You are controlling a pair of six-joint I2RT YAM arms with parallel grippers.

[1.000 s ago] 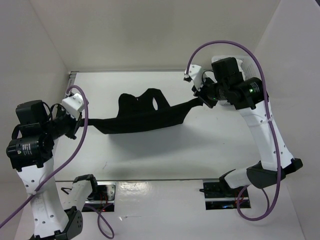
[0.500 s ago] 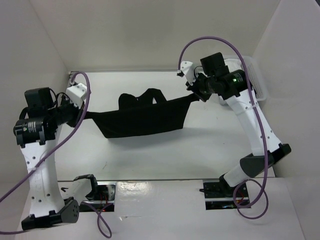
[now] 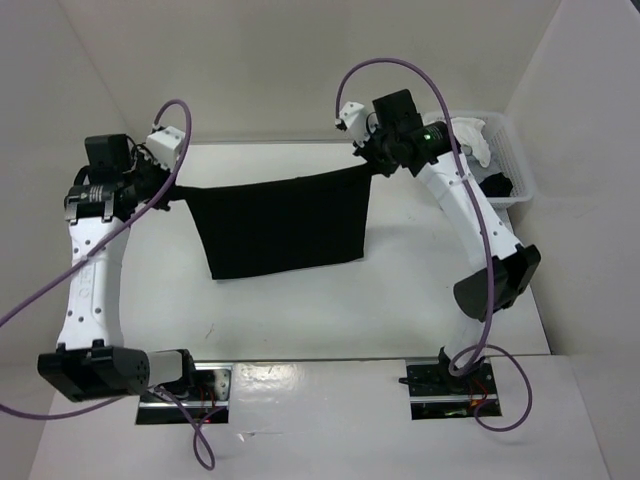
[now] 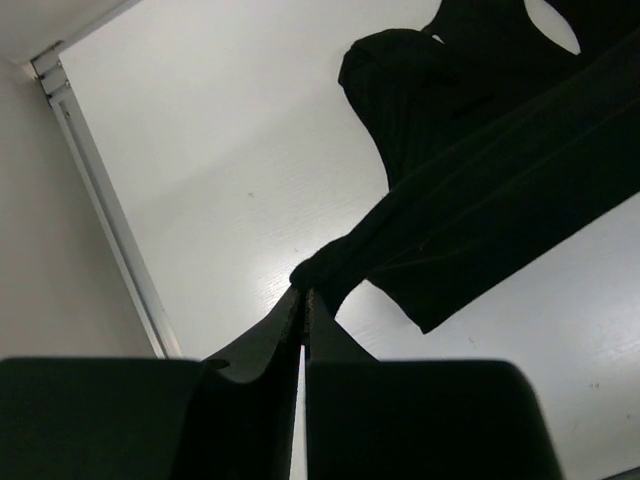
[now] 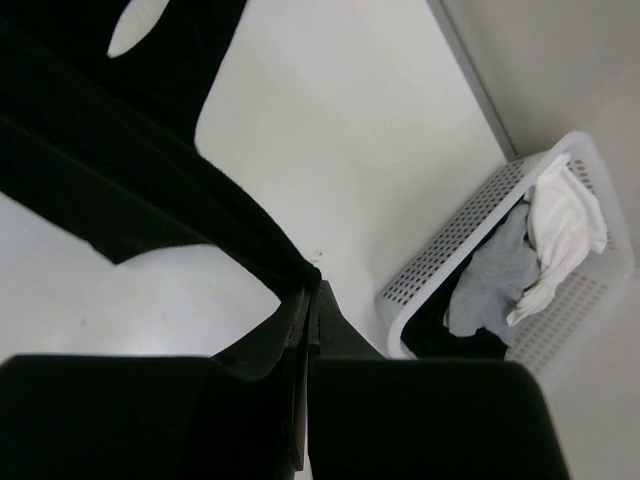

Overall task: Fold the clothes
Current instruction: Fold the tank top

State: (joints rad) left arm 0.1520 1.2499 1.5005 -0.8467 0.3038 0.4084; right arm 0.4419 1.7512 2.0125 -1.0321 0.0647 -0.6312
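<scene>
**Black Top Held Stretched Between Both Pincers**

Nearest the arms, a bare stretch of the white worktop (image 3: 400,300) was seen. Just beyond it, the black top (image 3: 285,225) was held spread as a broad dark panel over the middle of the worktop. Its lower hem lay towards the near side, and its upper edge was drawn taut in a line from left to right. Whether the lower hem touched the surface could not be told from above. In the wrist views, a part of the top with the neck hole appeared to lie on the worktop beneath the stretched edge.

The left end of the taut edge was clamped in the left pincer (image 3: 168,193), whose fingers were seen pressed together on a bunched fold of fabric. The right end was gripped likewise by the right pincer (image 3: 368,165), clenched on a gathered corner.

Farthest off, at the far right, a white perforated basket (image 5: 445,255) was seen beside the wall, well apart from the top. A white garment (image 5: 565,220) and a grey garment (image 5: 490,285) were seen lying in it.
</scene>
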